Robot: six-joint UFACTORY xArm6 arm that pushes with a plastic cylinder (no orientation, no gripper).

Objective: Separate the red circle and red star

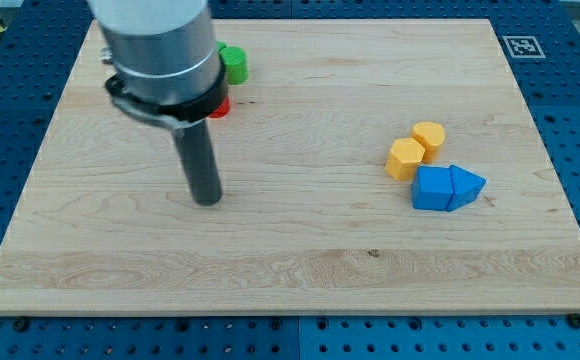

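My tip [207,200] rests on the wooden board [300,270] at the view's left of centre. A small sliver of a red block [219,107] shows just right of the arm's body, above the tip; its shape cannot be made out. The rest of it and any other red block are hidden behind the arm. A green round block [234,64] sits just above the red sliver, near the view's top.
At the view's right sit a yellow heart-shaped block [429,136], a yellow hexagon-like block [405,159], a blue cube [431,188] and a blue triangle [467,185], all close together. A marker tag [523,46] is on the top right corner.
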